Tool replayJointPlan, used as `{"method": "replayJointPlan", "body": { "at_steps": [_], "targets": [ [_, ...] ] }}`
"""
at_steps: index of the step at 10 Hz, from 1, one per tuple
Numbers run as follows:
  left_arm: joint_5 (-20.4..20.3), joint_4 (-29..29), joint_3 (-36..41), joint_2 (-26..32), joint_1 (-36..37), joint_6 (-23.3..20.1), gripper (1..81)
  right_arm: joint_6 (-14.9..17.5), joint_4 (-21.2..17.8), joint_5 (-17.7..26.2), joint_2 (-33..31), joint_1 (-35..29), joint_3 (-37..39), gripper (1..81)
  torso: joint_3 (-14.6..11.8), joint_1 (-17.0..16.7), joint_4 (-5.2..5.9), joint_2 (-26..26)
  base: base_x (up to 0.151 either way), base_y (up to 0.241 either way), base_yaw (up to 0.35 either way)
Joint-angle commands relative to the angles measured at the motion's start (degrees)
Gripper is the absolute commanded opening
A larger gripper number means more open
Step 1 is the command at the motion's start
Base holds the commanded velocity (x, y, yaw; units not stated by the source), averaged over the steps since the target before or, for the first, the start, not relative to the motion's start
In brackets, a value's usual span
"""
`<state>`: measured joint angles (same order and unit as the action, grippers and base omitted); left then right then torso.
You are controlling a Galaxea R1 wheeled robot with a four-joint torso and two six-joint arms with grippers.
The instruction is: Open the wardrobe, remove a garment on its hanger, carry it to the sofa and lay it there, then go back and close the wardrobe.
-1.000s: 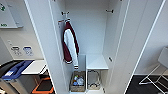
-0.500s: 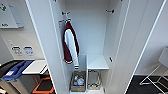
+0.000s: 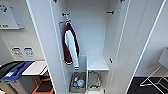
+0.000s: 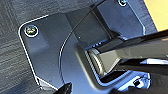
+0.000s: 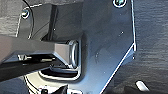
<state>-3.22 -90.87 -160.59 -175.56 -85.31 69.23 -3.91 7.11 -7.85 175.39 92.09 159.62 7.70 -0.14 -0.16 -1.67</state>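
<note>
While the head view looks straight into the wardrobe point(image 3: 100, 45), both of its doors stand wide open and the white interior is mostly bare. A maroon jacket with white sleeves point(image 3: 70, 46) hangs from a hook high on the inner left side, on a white hanger whose top just peeks above the collar. I can't spot the black top or its own hanger anywhere in there, so my guess is it's already been carried off and closing the doors is what's left of the job. There's a black hook point(image 3: 110, 11) on the right inner wall with nothing on it, and a couple of baskets point(image 3: 78, 83) down at the bottom. For the doors, they look like stiff light panels that'd swing easily; taking the outer edge or the small mid-height handle seems the sane spot to push from. Left wrist view: just the robot's own dark plate over dark carpet, so I can't tell whether the left hand is released or clenched. Right wrist view, same deal, can't tell for the right hand either.
</note>
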Motion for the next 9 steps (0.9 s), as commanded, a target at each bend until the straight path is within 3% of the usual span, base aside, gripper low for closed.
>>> {"method": "replayJointPlan", "body": {
  "at_steps": [1,6,9],
  "targets": [
    [2.3,0.1,-0.2,-0.1,3.0,0.0,81.1,0.1,-0.1,3.0,0.6,-2.1,0.2,81.1,0.0,0.1,0.0,0.0,0.132,0.0,0.0],
    [2.3,0.1,-0.2,0.0,2.8,0.1,81.1,0.2,-0.1,3.0,0.8,-1.9,-0.1,81.1,0.0,0.2,0.0,0.0,0.131,0.0,0.0],
    [2.3,0.2,-0.2,-0.1,2.8,0.5,81.1,0.2,0.4,2.9,1.4,-1.7,-0.1,81.1,0.0,0.3,0.0,0.1,0.026,0.0,0.0]
  ]
}}
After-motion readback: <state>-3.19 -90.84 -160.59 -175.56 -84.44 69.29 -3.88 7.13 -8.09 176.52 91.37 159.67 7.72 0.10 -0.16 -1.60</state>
